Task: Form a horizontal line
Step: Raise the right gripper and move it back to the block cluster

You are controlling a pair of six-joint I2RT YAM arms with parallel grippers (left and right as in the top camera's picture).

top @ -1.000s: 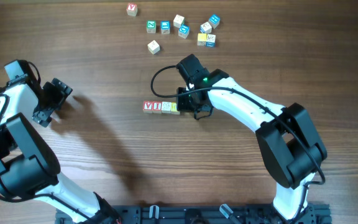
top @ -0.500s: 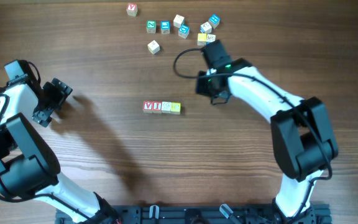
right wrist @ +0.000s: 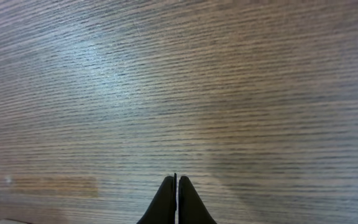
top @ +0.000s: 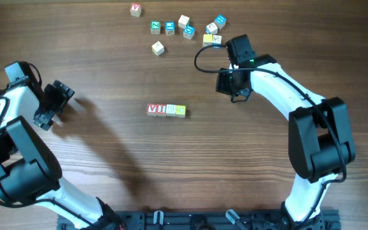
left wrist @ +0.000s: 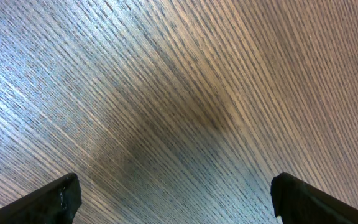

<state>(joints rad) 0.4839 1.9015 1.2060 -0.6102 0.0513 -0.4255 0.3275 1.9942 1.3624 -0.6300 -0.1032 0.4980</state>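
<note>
Right tool: jaws pressed together, nothing held, arm stretched over bare surface, well apart from horizontal line at mid-surface. Left tool: jaws spread wide, nothing held, far left.

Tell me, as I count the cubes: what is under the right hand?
Only bare brown wooden table shows under the shut right hand; nothing lies there. Overhead, the hand covers that spot.

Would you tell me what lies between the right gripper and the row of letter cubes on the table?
Nothing does: in the overhead view, only bare wooden table separates the right gripper from the row.
</note>
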